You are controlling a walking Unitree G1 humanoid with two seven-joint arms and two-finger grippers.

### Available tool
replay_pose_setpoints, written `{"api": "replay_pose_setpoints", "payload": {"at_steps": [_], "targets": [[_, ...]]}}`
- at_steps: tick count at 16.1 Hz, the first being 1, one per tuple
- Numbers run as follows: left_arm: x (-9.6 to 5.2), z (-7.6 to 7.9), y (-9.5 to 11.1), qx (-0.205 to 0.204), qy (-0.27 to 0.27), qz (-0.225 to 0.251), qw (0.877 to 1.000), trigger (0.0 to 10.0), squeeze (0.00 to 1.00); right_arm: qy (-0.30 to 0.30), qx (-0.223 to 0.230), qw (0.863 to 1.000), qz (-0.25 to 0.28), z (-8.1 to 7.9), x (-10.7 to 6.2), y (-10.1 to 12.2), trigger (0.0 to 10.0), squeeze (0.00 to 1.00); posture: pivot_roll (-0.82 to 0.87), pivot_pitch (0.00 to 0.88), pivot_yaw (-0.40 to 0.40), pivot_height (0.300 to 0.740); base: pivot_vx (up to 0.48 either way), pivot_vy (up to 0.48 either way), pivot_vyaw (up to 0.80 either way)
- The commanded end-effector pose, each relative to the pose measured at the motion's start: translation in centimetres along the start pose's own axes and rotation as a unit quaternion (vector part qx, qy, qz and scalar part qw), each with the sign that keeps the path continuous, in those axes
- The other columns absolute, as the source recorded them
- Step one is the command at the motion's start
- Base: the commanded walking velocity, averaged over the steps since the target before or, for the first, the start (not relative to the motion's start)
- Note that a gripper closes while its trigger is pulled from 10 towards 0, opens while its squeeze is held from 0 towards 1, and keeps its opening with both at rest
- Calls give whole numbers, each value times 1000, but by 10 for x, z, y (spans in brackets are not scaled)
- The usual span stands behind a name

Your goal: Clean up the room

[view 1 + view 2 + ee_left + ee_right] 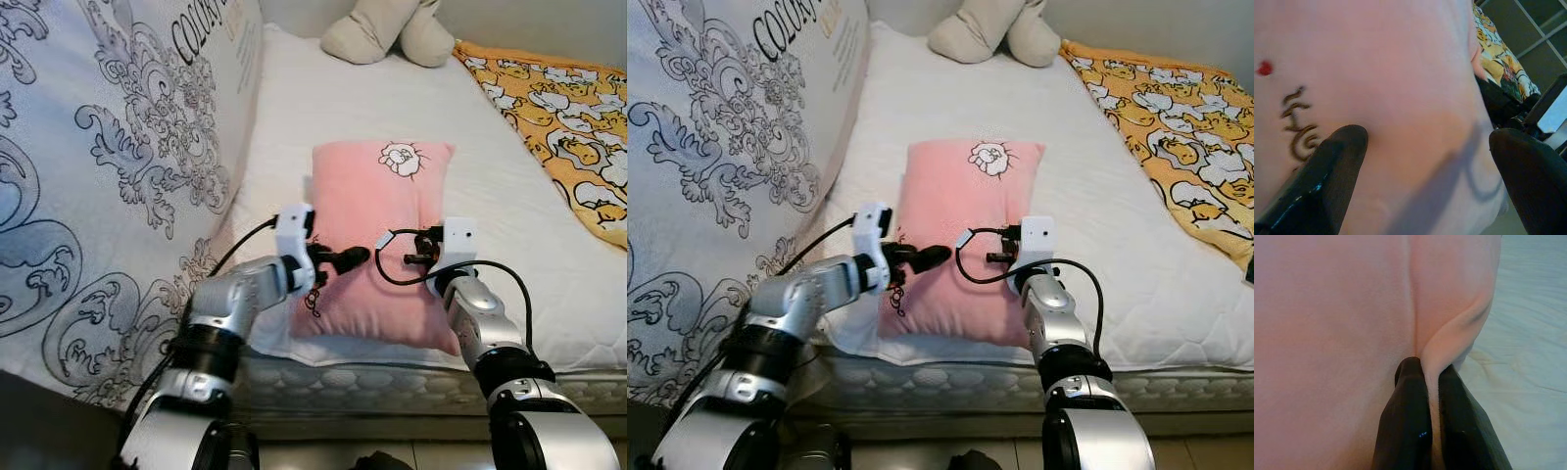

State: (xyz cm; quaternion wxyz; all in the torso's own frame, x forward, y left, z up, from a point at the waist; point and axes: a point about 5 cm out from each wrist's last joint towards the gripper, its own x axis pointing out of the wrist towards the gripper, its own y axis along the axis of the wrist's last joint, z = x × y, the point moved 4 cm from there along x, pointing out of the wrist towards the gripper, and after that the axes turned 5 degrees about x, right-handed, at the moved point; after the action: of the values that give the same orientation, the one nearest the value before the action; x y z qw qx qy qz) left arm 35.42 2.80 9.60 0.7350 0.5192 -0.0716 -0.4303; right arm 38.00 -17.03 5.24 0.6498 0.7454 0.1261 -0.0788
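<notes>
The pillow (377,240) is plain pink with a little white cartoon print up top and a dark squiggle plus a red dot lower down. The mattress (323,108) is white. The blanket (563,117) is orange with yellow and white cartoon figures, ducks maybe. The big cover (108,166) is pale blue-white with grey swirls and black lettering. The plush toy (387,29) is beige.

A pillow (377,235) lies on the mattress (490,186) before me, near its front edge. My left gripper (345,259) sits over the pillow's left part and my right gripper (1432,382) pinches a fold at its right side. Behind it lies a stuffed toy (387,29); a blanket (563,127) lies to the right, a big cushion (108,176) to the left.
</notes>
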Motion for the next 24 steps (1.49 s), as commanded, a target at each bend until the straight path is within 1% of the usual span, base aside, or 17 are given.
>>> {"api": "replay_pose_setpoints", "payload": {"at_steps": [1, 3, 5, 7, 8, 10, 13, 14, 15, 18, 20, 21, 24], "targets": [[6, 8, -1, 20, -10, -11, 1000, 10000, 1000, 3, 8, 1000, -8, 0, -2, -5, 0, 0, 88, 0, -83, 697, 0, 0, 0], [9, 8, -6, 43, -4, -25, 999, 10000, 1000, 6, 9, 1000, -8, -3, -1, -6, 0, 0, 93, 0, -83, 697, 0, 0, 0], [13, 9, -9, 53, -1, -30, 998, 10000, 1000, 8, 10, 1000, -10, -5, -1, -7, 0, 0, 97, 0, -85, 697, 0, 0, 0], [20, 22, -15, 64, -18, -42, 997, 10000, 1000, 12, 11, 1000, -11, -9, 0, -7, 0, 0, 101, 0, -86, 697, 0, 0, 0], [22, 25, -18, 70, -20, -48, 996, 10000, 1000, 13, 12, 1000, -11, -10, 0, -7, 0, 0, 101, 0, -86, 697, 0, 0, 0], [26, 29, -22, 74, -20, -52, 996, 10000, 1000, 14, 12, 1000, -11, -11, 0, -7, 0, 0, 101, 0, -86, 697, 0, 0, 0], [32, 34, -27, 68, -16, -55, 996, 10000, 1000, 16, 14, 1000, -10, -12, 0, -7, 0, 0, 99, 0, -86, 697, 0, 0, 0], [35, 35, -28, 70, -14, -51, 996, 10000, 1000, 16, 15, 1000, -10, -12, 0, -7, 0, 0, 98, 0, -86, 697, 0, 0, 0], [35, 35, -30, 68, -10, -48, 996, 10000, 0, 19, 18, 1000, -8, -12, -1, -8, 0, 0, 96, 0, -87, 697, 0, 0, 0], [34, 28, -28, 59, 7, -31, 998, 10000, 0, 19, 19, 1000, -8, -10, -3, -10, 0, 0, 94, 2, -85, 697, 0, 0, 0], [33, 23, -29, 64, 17, -29, 997, 10000, 0, 18, 21, 1000, -8, -10, -3, -10, 0, 0, 94, 3, -85, 697, 0, 0, 0], [31, 19, -28, 65, 25, -20, 997, 0, 0, 19, 22, 1000, -8, -10, -3, -11, 0, 0, 94, 4, -86, 697, 0, 0, 0], [29, 13, -27, 72, 38, -17, 997, 0, 0, 20, 22, 1000, -9, -10, -4, -11, 0, 0, 94, 4, -86, 697, 0, 0, 0]]}}
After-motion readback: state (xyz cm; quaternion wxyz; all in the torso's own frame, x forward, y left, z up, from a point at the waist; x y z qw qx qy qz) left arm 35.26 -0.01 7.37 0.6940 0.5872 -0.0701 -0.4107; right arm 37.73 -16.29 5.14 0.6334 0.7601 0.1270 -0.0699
